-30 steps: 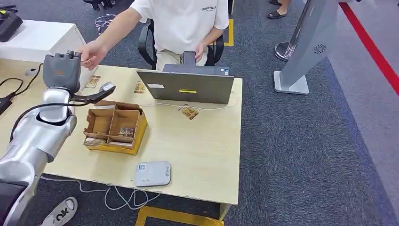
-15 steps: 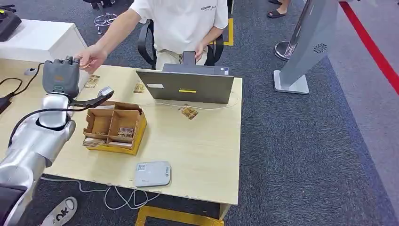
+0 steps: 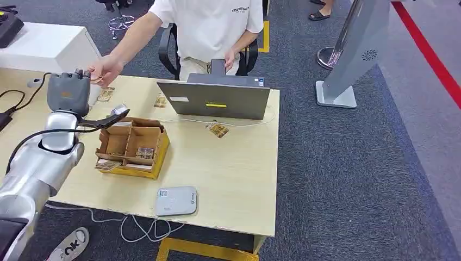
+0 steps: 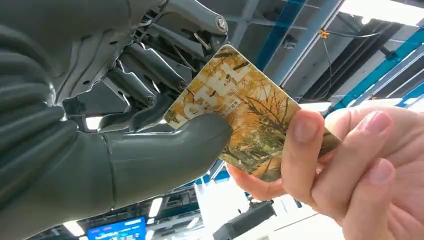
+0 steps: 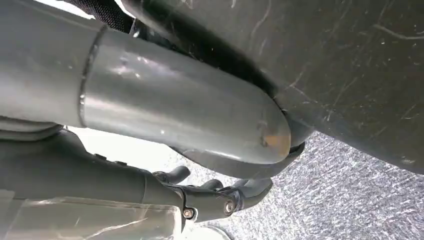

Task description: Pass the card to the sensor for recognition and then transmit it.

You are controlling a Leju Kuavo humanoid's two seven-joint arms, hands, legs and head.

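The robot's left hand [image 3: 68, 92] is raised over the far left part of the pale wooden table [image 3: 228, 174], its back toward the head camera, and it pinches a glossy rectangular card printed with yellow autumn leaves [image 4: 250, 125] between the thick grey thumb and the darker fingers [image 4: 145, 67]. A seated person in a white T-shirt [image 3: 209, 27] reaches across the table, and that person's hand [image 4: 350, 170] also grips the same card at its other end (fingers on the printed face, thumb behind it), so both hold it at once. The right hand [image 5: 220, 192] hangs beside the robot's body above grey carpet, fingers curled in with nothing between them. On the table a brown cardboard divider box with a yellow base [image 3: 132, 145] sits just beside the left forearm, with a few similar cards in its compartments. Near the front edge lies the flat grey rounded sensor pad [image 3: 175, 201], well apart from the held card. A grey open laptop [image 3: 215, 99] stands at the far edge before the person, and loose leaf-patterned cards [image 3: 219, 129] lie near it.
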